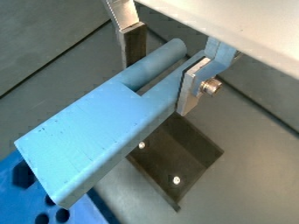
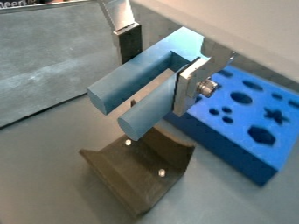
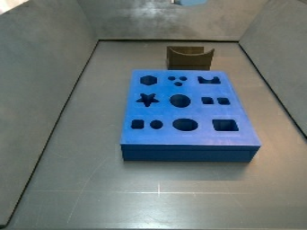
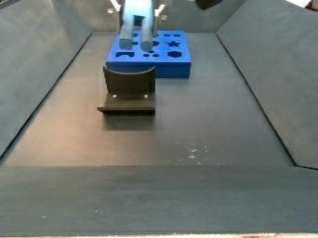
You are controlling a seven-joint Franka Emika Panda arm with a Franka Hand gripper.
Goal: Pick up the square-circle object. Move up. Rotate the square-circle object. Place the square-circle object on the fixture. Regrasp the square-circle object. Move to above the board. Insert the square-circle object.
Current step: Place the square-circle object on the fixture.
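Both side views show the board [image 3: 189,119] lying flat on the dark floor, its cut-outs facing up — star, circles, squares. Just beyond one edge stands the fixture [image 4: 129,84], its U-notch upward. Above it the gripper [image 2: 158,63] hangs — silver fingers [image 1: 194,81] pinching the square-circle object [image 1: 100,129], a pale blue-grey peg raised clear of the notch and tilted.

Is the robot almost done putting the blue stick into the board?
Not yet. Picking up looks done: the hand grips the square-circle object in the air, above the fixture. In hand now seems to be turning it or taking it to the fixture. Left: setting it there, regrasping, moving over the board and pushing it into a hole.
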